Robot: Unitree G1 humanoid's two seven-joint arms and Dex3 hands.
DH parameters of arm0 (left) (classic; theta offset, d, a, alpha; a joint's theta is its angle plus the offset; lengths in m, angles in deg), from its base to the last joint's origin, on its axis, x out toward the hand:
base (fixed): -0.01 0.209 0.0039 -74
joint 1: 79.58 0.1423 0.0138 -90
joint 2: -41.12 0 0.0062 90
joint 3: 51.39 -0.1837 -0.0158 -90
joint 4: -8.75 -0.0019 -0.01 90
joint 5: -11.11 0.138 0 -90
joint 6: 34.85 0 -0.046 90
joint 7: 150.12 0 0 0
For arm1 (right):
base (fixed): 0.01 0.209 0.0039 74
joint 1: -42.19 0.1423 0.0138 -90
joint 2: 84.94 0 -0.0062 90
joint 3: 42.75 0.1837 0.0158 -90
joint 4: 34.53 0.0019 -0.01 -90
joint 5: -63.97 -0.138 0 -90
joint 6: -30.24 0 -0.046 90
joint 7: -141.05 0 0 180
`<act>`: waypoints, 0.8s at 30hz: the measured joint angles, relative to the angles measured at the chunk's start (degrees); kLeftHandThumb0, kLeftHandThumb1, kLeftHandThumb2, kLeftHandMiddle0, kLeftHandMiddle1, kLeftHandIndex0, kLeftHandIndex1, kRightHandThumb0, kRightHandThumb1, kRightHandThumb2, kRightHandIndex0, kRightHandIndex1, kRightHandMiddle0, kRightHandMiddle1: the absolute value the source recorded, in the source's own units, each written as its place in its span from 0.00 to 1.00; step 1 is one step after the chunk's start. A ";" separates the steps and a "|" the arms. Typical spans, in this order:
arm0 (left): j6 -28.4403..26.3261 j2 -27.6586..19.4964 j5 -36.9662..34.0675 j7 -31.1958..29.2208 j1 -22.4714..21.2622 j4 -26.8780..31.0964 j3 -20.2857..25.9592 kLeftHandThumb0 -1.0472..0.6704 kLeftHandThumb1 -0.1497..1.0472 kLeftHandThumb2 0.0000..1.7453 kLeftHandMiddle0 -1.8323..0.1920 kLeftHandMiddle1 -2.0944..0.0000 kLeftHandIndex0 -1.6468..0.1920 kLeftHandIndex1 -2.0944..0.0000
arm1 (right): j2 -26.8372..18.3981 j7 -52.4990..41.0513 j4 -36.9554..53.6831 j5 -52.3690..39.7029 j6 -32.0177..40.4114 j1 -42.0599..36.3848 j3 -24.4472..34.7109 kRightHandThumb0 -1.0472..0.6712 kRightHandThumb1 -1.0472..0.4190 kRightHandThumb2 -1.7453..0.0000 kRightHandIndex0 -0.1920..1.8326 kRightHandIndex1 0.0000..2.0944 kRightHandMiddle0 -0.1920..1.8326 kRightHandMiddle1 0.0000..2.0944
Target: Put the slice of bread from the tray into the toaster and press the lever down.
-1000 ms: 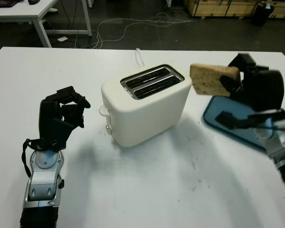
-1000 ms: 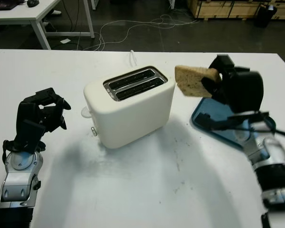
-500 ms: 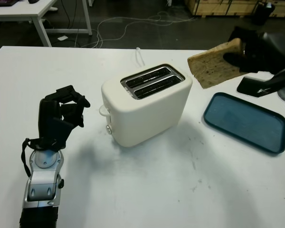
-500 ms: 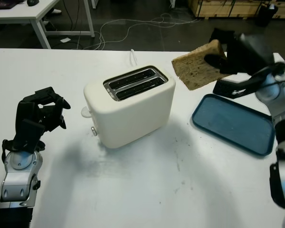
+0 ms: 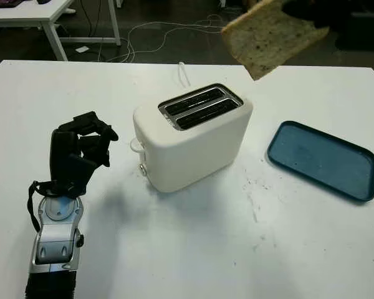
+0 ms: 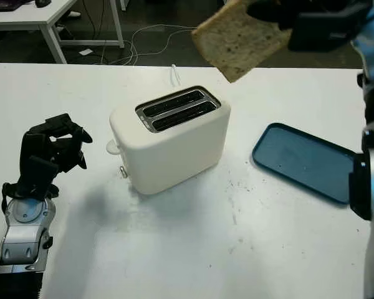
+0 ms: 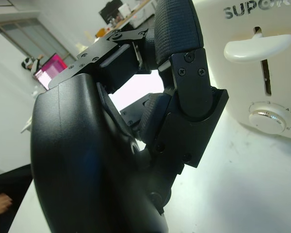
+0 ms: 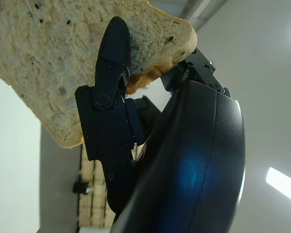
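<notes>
Gripping the slice of bread (image 5: 271, 37) high above the toaster (image 5: 193, 137) (both slots showing), the right robot hand (image 6: 315, 18) hangs far right; the tray (image 5: 324, 160) sits right, the curled left robot hand (image 5: 80, 152) left.

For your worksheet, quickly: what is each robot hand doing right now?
Left hand: fingers curled, holding nothing, beside the toaster.
Right hand: closed on the bread slice, up above the toaster.

Glossy cream plastic toaster (image 5: 193, 137), porous rough bread (image 5: 271, 37), matt blue tray (image 5: 324, 161).
</notes>
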 measured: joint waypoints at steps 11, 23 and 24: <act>0.05 0.00 0.00 0.03 0.04 -0.10 0.03 0.12 0.76 0.38 0.21 0.33 0.24 0.32 | 4.96 -6.18 -1.35 -0.22 1.36 1.95 -1.29 0.36 0.09 0.77 0.62 0.83 0.50 0.83; 0.05 0.01 -0.12 0.02 0.07 -0.11 0.11 0.12 0.76 0.38 0.20 0.33 0.23 0.32 | 7.26 -11.94 -1.37 -1.32 3.22 0.05 -1.83 0.39 0.09 0.75 0.59 0.83 0.46 0.83; 0.05 0.01 -0.13 0.02 0.07 -0.11 0.11 0.12 0.76 0.38 0.20 0.34 0.23 0.32 | 7.26 -12.45 -1.37 -1.37 3.11 -0.28 -1.85 0.38 0.09 0.75 0.59 0.83 0.46 0.83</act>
